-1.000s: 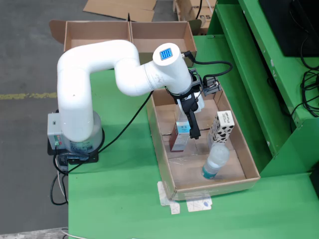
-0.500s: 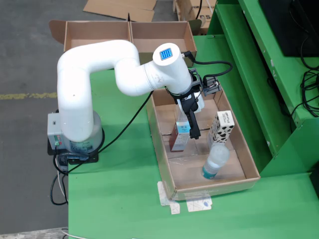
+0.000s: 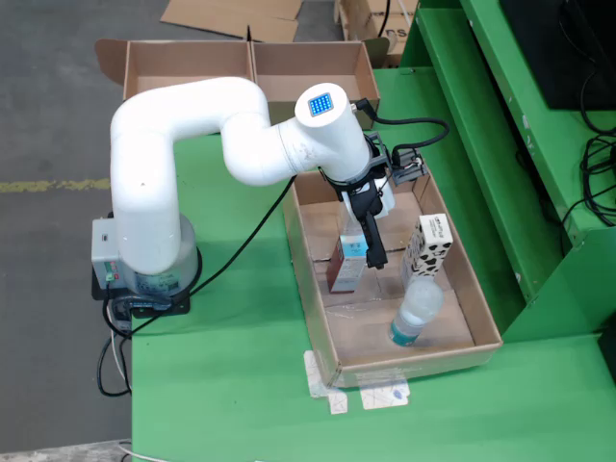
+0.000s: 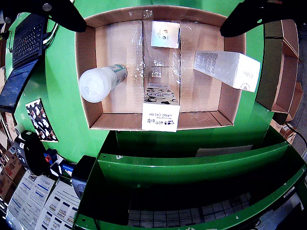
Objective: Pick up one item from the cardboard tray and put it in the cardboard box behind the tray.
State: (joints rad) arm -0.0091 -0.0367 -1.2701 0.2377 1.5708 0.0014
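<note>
Tool hangs above the cardboard tray, dark fingers pointing down. In the wrist view both finger ends sit far apart at the top corners, so the jaws stand wide with nothing between them.

Four items in the tray:
- tall carton, upright, red base. In the fixed view it sits directly beside the fingers, to their left, nearest of the three in plain view. Wrist view shows the carton pale and lettered; the writing is too small to read.
- spotted box, upright, to the right of the tool in the fixed view. Wrist view reads "HAND CREAM" on the spotted box.
- water bottle, upright, base end toward the tray's near wall, beyond the fingertips. Bottle label unreadable.
- another white box, mostly hidden under the gripper in the fixed view.

Judgement: the carton is the likely pick; its long axis runs vertical, so the jaws need to straddle its narrow faces with a small sideways shift.

Cardboard box lies well behind the tool, past the arm's elbow, on the far edge of the green surface.
</note>
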